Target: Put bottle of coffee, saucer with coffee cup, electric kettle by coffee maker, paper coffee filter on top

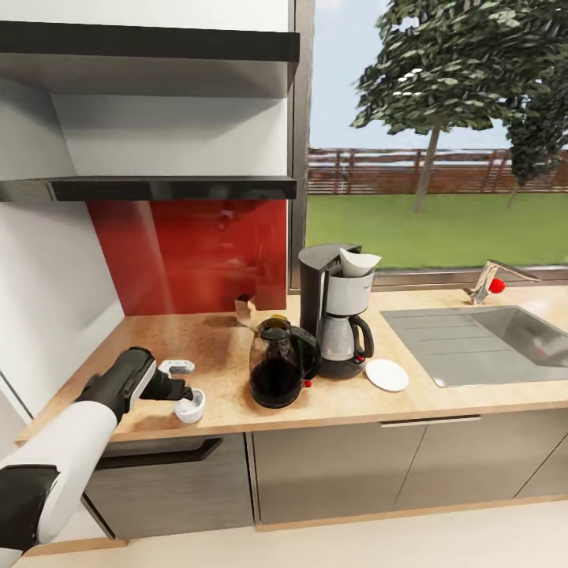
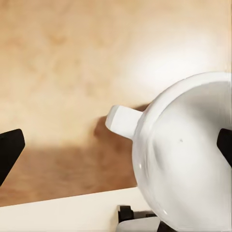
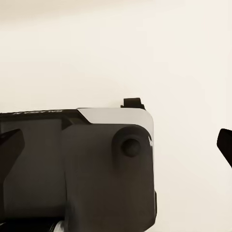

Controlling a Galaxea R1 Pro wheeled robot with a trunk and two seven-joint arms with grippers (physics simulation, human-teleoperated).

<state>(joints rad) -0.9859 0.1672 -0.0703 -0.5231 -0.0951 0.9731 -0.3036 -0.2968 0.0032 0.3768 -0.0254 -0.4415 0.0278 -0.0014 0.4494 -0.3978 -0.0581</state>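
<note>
The black and silver coffee maker (image 1: 341,315) stands on the wooden countertop (image 1: 442,398) with a white paper filter (image 1: 359,261) on top. A dark glass electric kettle (image 1: 276,364) stands just left of it, and a white saucer (image 1: 386,375) lies bare just right of it. A small brown bottle of coffee (image 1: 243,306) stands at the back by the red backsplash. The white coffee cup (image 1: 192,406) (image 2: 186,154) sits upright near the counter's front left. My left gripper (image 1: 183,389) (image 2: 116,147) is open over it, one fingertip (image 2: 224,145) above the cup's mouth. My right gripper (image 3: 116,145) is open and holds nothing.
A steel sink (image 1: 489,339) with a tap (image 1: 493,282) takes the counter's right side. Two dark shelves (image 1: 158,188) hang above the left part, beside a white wall. The right wrist view looks at a dark grey housing (image 3: 96,169) of the robot over a pale floor.
</note>
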